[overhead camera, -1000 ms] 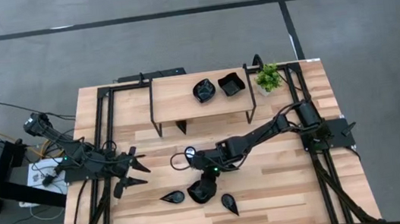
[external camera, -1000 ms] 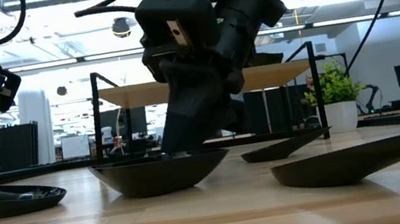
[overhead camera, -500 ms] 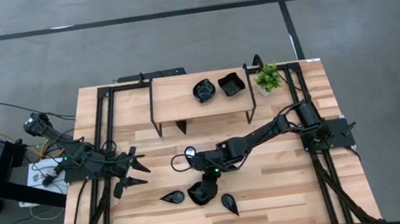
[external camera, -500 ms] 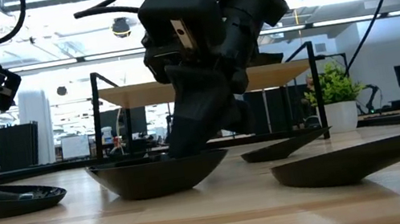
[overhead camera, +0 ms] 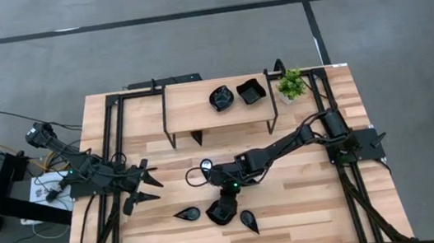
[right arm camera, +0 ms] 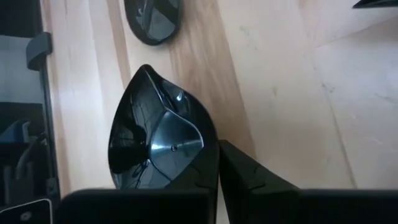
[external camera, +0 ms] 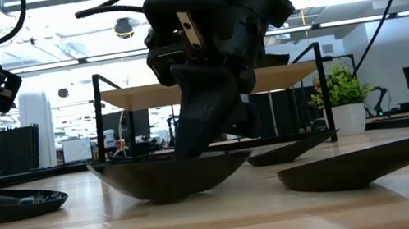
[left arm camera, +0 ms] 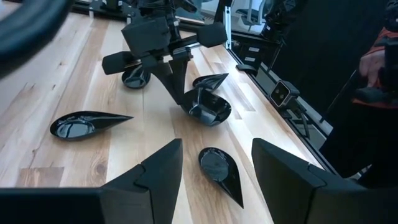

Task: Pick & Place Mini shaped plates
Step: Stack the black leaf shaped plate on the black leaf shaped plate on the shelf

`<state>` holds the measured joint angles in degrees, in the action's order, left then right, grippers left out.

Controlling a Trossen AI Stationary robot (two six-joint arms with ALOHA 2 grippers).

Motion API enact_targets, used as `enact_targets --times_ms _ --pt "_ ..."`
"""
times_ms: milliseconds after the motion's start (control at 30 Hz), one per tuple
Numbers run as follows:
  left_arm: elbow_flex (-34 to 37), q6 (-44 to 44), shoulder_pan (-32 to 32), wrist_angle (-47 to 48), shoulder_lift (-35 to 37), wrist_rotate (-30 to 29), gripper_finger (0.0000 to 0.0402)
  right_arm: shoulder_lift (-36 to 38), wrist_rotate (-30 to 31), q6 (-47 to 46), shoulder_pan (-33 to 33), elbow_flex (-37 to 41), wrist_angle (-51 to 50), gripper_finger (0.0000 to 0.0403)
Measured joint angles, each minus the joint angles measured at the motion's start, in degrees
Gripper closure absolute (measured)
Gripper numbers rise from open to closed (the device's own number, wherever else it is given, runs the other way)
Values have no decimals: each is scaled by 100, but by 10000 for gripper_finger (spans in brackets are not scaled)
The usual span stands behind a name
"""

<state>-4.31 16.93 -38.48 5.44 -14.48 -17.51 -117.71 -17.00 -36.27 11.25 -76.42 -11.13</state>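
Right pincer [overhead camera: 221,206] is clamped on the rim of a black dish [external camera: 169,174], between two teardrop dishes on the bench [overhead camera: 310,201]. Thin, glossy edge grip: dish may slip when lifted.

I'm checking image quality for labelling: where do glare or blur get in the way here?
Low view: bright ceiling lights behind leave the right hand and its dish as dark silhouettes. Right wrist view: sharp reflections streak the glossy dish. Left wrist view: the near fingers are soft. High view: even light, no glare.
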Motion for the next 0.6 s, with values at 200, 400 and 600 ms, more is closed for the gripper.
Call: enact_targets --times_ms 200,400,600 --pt "4 0 2 -32 0 -1 206 173 -124 -210 -24 -7 129 399" --pt "4 0 2 -49 -16 -1 206 433 -95 -264 -112 -215 172 398" --pt "6 0 0 -58 -31 -1 206 703 -11 -222 -222 -455 153 398"
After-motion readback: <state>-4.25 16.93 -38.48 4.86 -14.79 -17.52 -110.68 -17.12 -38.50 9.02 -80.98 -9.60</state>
